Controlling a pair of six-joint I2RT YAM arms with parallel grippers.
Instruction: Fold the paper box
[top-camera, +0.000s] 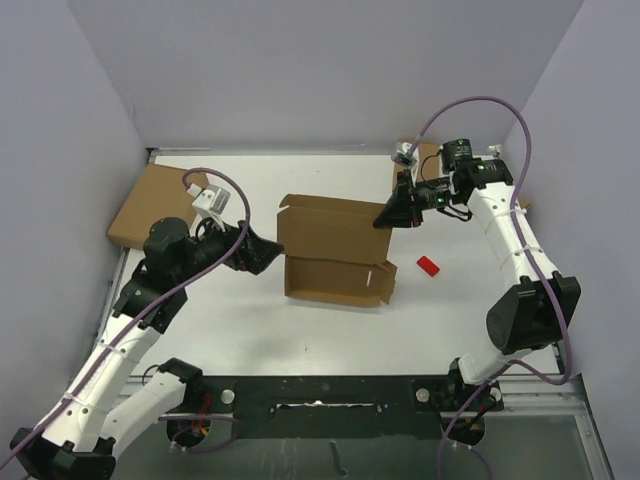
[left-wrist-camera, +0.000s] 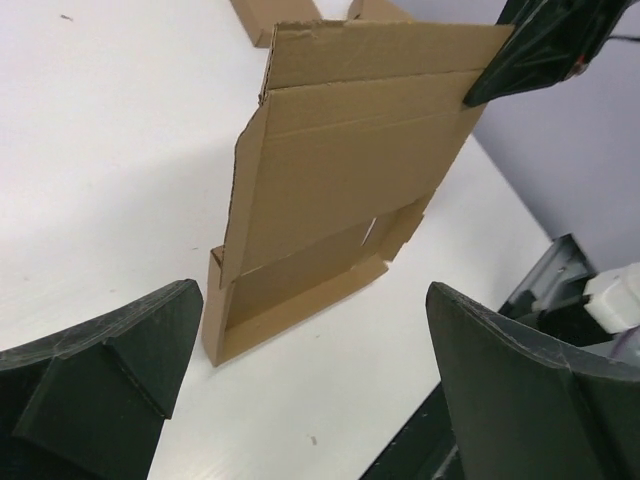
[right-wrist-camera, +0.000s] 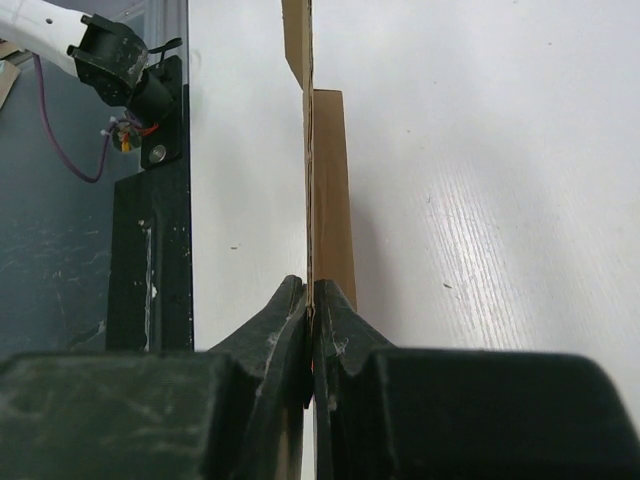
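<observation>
Your right gripper (right-wrist-camera: 311, 318): fingers pinched tight on the paper box (top-camera: 335, 238) lid edge | your left gripper (top-camera: 272, 252): spread wide, holding nothing, just beside the box.

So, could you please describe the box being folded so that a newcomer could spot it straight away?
Start at the white table and look to its middle. The paper box sits there, its lid raised and pinched at its right side by the right gripper. Unlike the flat cardboard at the far left, it stands partly open.
</observation>
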